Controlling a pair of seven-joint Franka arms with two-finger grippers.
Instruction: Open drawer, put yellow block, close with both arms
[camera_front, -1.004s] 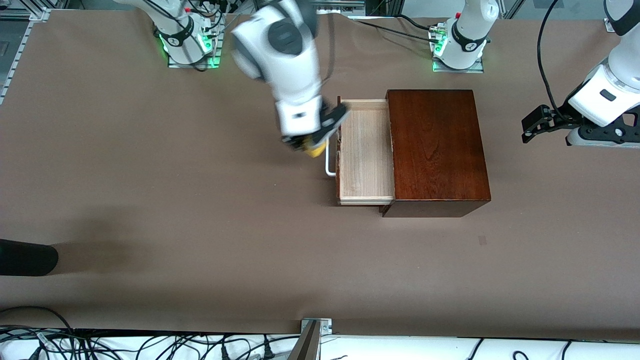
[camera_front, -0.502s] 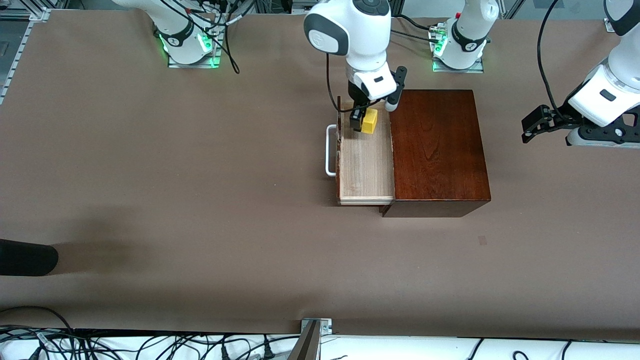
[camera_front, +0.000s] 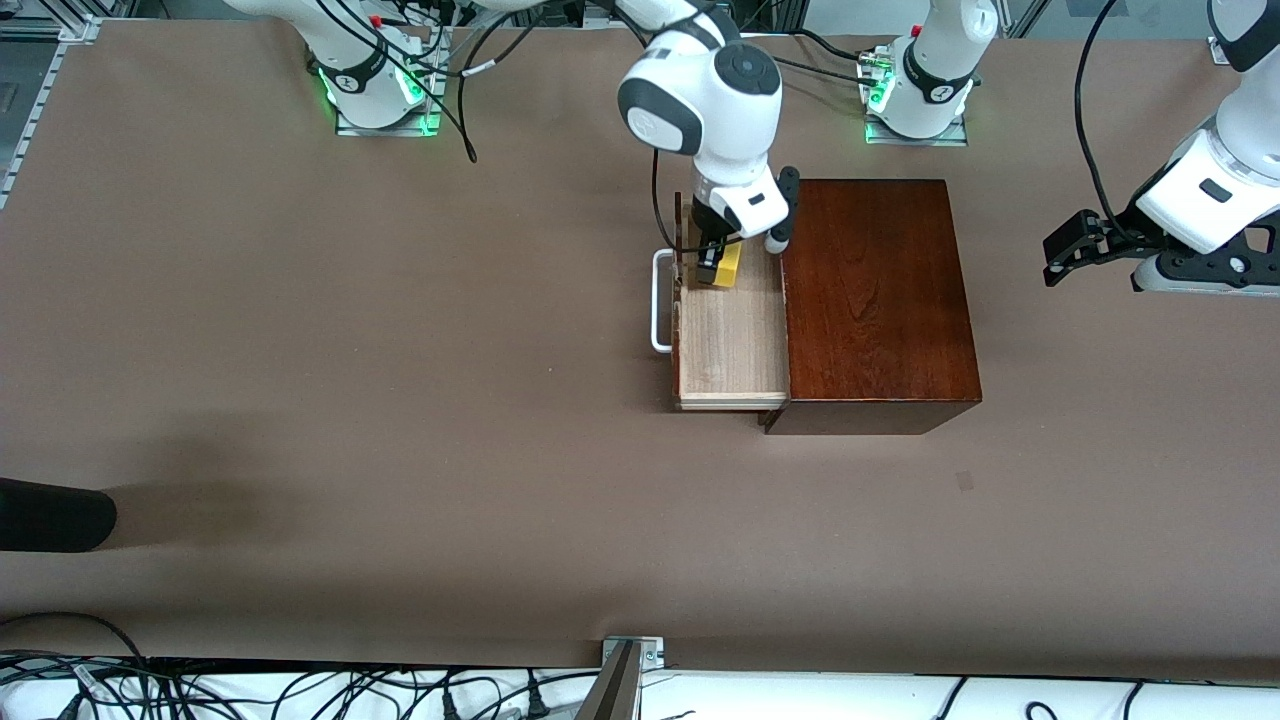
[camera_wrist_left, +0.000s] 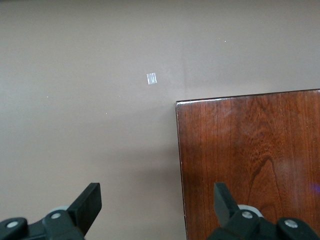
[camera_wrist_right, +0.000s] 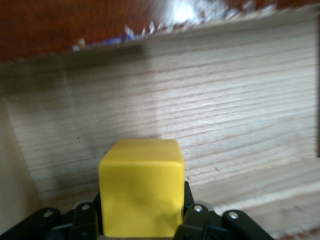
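Observation:
The drawer (camera_front: 730, 345) stands pulled out of the dark reddish-brown wooden box (camera_front: 875, 300), toward the right arm's end. Its pale wood floor is bare and its white bar handle (camera_front: 660, 300) faces outward. My right gripper (camera_front: 718, 268) hangs low over the drawer floor, shut on the yellow block (camera_front: 733, 262). In the right wrist view the yellow block (camera_wrist_right: 141, 185) fills the gap between the fingers of the right gripper (camera_wrist_right: 141, 222), with the drawer floor (camera_wrist_right: 225, 125) close below. My left gripper (camera_front: 1055, 262) waits open over the table, off the box's end; the left gripper (camera_wrist_left: 156, 196) holds nothing.
A rounded black object (camera_front: 50, 515) pokes in at the table edge at the right arm's end. A small tape mark (camera_front: 965, 481) lies nearer the camera than the box. Cables (camera_front: 300, 690) run along the near edge. The box corner (camera_wrist_left: 250, 165) shows under the left gripper.
The right gripper carried the yellow block from beside the handle over the drawer front, then sank lower over the drawer floor. The left arm has not moved.

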